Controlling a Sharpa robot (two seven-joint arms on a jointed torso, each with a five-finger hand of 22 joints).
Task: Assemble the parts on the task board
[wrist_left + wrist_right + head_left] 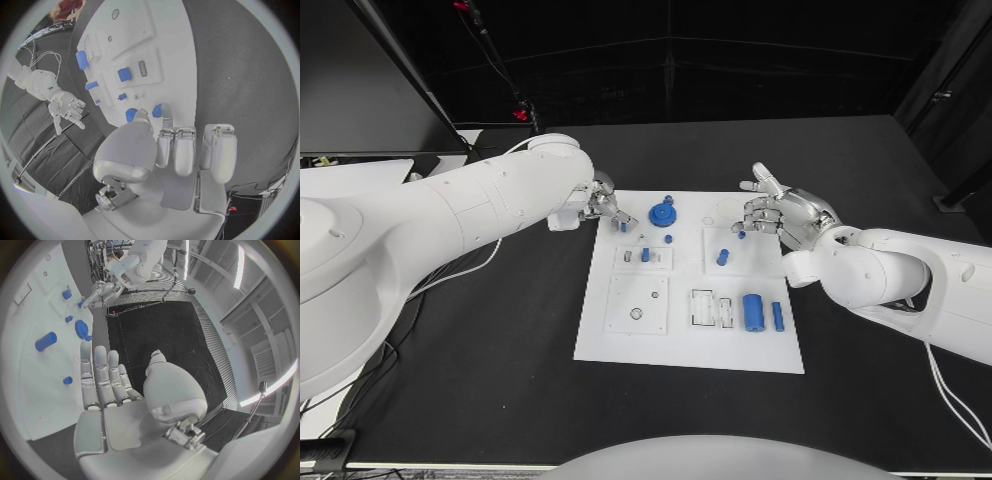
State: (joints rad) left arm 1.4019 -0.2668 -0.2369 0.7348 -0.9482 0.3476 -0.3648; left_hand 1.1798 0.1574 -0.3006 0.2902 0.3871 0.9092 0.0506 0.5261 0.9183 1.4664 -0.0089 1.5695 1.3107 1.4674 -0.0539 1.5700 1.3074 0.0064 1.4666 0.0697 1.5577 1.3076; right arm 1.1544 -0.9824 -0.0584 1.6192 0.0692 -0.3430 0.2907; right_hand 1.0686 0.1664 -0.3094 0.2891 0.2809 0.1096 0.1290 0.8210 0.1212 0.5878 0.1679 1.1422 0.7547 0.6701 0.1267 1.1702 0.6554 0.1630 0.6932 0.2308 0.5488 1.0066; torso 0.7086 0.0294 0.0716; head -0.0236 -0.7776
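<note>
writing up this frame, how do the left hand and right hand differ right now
The left hand has its fingers curled down at the task board's far left corner, beside a small blue part. The right hand is spread flat and empty above the board's far right edge. Both are silver hands on white arms.

Left arm: reaching in from the near left, stretched toward the far left side of the table.
Left hand: hanging at the arm's tip, fingers curling down and inward, with a small blue piece on the board just beside the fingertips.
Right arm: coming in from the right, bending at the wrist.
Right hand: hovering palm up, fingers lying straight and side by side, holding nothing.
</note>
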